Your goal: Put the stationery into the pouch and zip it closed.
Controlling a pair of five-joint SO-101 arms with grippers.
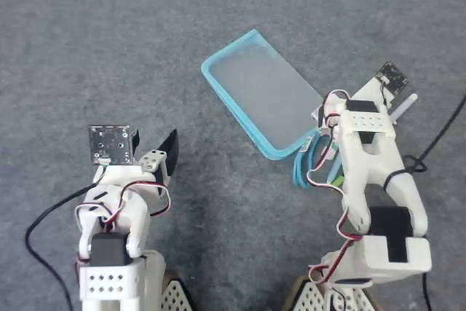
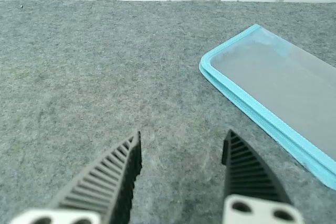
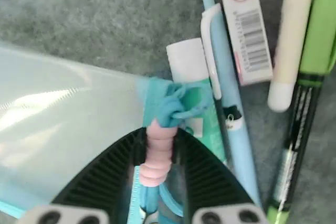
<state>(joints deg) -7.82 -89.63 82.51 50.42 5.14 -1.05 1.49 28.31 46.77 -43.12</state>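
1. The grey felt bench (image 1: 109, 49) carries everything; its nap should keep the flat things from sliding when I tug on them.
2. The pouch (image 1: 266, 100) lies flat and slantwise between the two arms, clear-faced with teal edging; I see nothing inside it, so I judge the packing not yet begun.
3. My left hand (image 2: 184, 136) hangs released over bare felt, well apart from the pouch's far corner; I read it as parked, ready to pin the pouch down if it drags.
4. My right hand (image 3: 158, 132) sits at the pouch's near end, clenched on the zip pull; that is the place to be for opening the mouth before anything goes in.
5. The stationery lies on the bench just beside that end, close enough for a short carry: a green marker (image 3: 310, 77), a pale blue pen (image 3: 228, 108), a white stick (image 3: 294, 35), a white-capped green tube (image 3: 197, 103) and a small barcoded box (image 3: 249, 24); they lie roughly parallel.
6. The pink zip pull (image 3: 157, 153) runs between the jaws, knotted to a teal cord at the slider.
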